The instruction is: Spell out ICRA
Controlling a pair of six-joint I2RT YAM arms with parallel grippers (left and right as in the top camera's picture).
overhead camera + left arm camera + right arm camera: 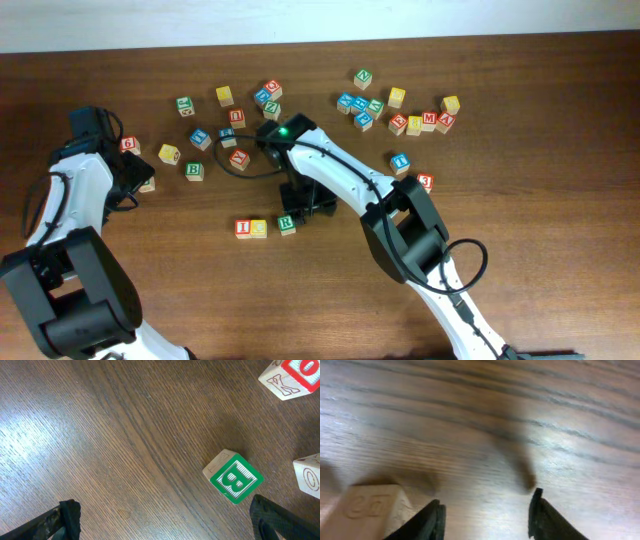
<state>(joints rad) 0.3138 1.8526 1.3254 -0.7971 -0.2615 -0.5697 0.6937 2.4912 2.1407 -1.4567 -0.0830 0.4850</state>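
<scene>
Three small wooden cubes stand in a row near the table's front: a red-lettered I point(243, 228), a yellow C point(259, 228) and a green R point(287, 223). Just right of the R, my right gripper point(313, 207) hangs low over the wood. In the right wrist view that gripper point(487, 500) is open with only bare table between its fingers, and a pale cube point(370, 510) sits outside its left finger. Which scattered cube carries the A I cannot tell. My left gripper point(164, 510) is wide open over bare wood at the far left.
A green B cube point(233, 479) lies just ahead of the left gripper's right finger, with two other cubes point(290, 377) beyond it. Many loose letter and digit cubes point(400, 110) are scattered across the back of the table. A black cable point(240, 168) loops near the middle.
</scene>
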